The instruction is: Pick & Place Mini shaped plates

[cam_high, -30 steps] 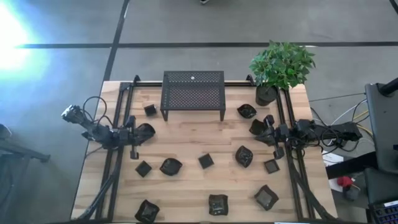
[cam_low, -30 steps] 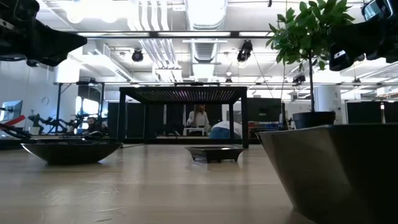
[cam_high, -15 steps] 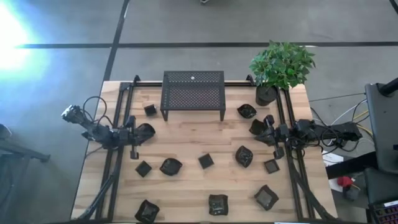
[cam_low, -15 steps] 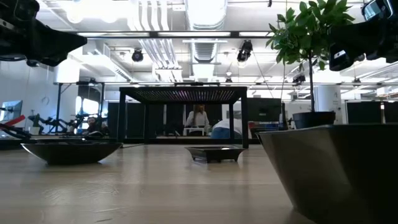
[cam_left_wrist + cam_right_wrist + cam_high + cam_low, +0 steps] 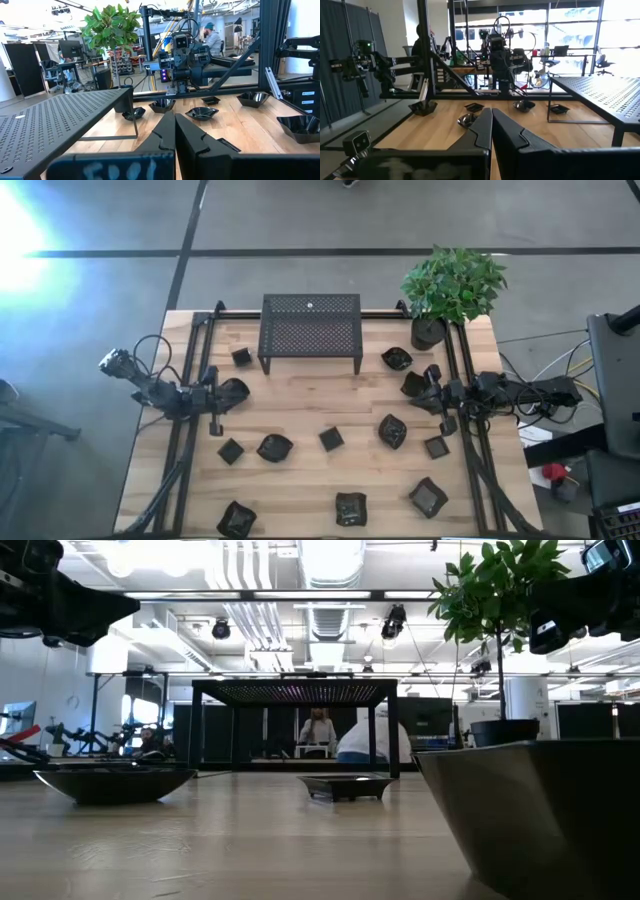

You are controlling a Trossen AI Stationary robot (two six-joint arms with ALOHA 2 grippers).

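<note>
Seen from above, we find the wooden table [image 5: 300, 410] with the mini shaped plates [image 5: 275, 447] scattered over it: one beside the black perforated rack [image 5: 310, 330] at the back, several across the middle, and three along the front edge. We place the left gripper [image 5: 213, 395] at the table's left side, above a rounded plate [image 5: 234, 389], and the right gripper [image 5: 432, 392] at the right side, next to a plate [image 5: 413, 384] near the potted plant [image 5: 452, 285]. In each wrist view we see the arm's own two dark fingers [image 5: 172, 132] pressed together with no gap and nothing between them; the right arm's fingers [image 5: 490, 127] meet likewise. At table height, we note a shallow dish [image 5: 115, 783] at left, a small flat plate [image 5: 345, 786] in front of the rack, and a large dark rim [image 5: 540, 810] close at right. People [image 5: 365, 740] show in the room behind.
</note>
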